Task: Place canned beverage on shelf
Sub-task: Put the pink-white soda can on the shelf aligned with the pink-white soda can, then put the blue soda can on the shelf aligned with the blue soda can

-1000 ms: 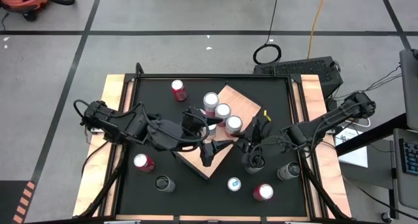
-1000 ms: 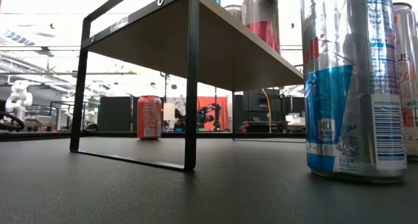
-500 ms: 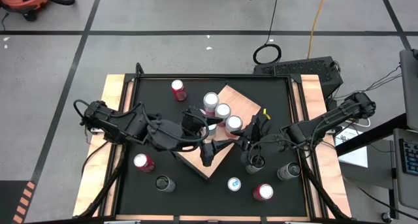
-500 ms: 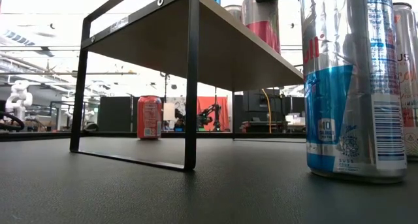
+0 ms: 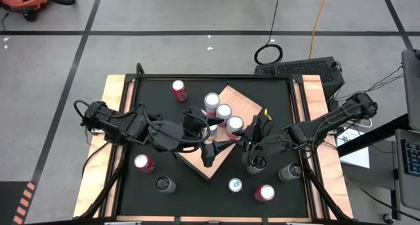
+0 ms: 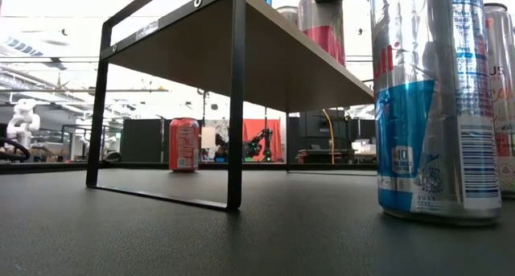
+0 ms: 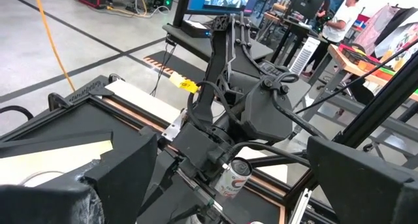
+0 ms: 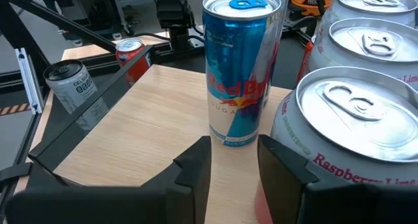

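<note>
The shelf (image 5: 220, 130) stood mid-desk (image 5: 151, 94), carrying three silver cans (image 5: 224, 111) in a row and two slim blue-and-silver cans (image 8: 240, 67). More cans (image 5: 264, 193) ringed it. The left pincer (image 5: 209, 161) gaped over its near corner; the right pincer (image 8: 232, 162), nearly together and empty, faced the slim cans.

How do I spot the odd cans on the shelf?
Find the tan shelf mid-table. Three silver-topped cans stand in a row on it; beside them are two slim blue-and-silver cans, the front one with a silver lid and blue tab.
</note>
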Controlling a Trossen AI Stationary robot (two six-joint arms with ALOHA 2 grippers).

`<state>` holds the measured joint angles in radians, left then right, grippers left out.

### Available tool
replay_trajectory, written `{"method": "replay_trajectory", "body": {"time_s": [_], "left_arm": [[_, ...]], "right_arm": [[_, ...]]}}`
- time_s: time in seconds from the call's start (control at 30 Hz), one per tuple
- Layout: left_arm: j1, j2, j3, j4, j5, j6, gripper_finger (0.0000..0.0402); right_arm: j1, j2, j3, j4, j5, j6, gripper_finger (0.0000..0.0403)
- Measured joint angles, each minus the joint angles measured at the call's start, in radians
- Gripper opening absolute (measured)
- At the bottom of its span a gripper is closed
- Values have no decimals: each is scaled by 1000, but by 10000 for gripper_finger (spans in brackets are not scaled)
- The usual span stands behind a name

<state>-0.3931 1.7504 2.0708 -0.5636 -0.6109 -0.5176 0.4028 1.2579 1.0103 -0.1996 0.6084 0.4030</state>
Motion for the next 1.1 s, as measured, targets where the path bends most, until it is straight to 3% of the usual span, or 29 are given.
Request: {"method": "replay_trajectory", "body": {"time_s": [0.4,0.73,1.1], "left_arm": [[0,0,0,-5,0,0,391],[-16,1,0,-12,0,-1,391],[-49,1,0,-141,-4,-131,391]], "right_arm": [[-9,-2,0,24,10,4,102],[-5,-117,0,26,-291,151,102],[65,-337,0,-199,-326,299,102]]}}
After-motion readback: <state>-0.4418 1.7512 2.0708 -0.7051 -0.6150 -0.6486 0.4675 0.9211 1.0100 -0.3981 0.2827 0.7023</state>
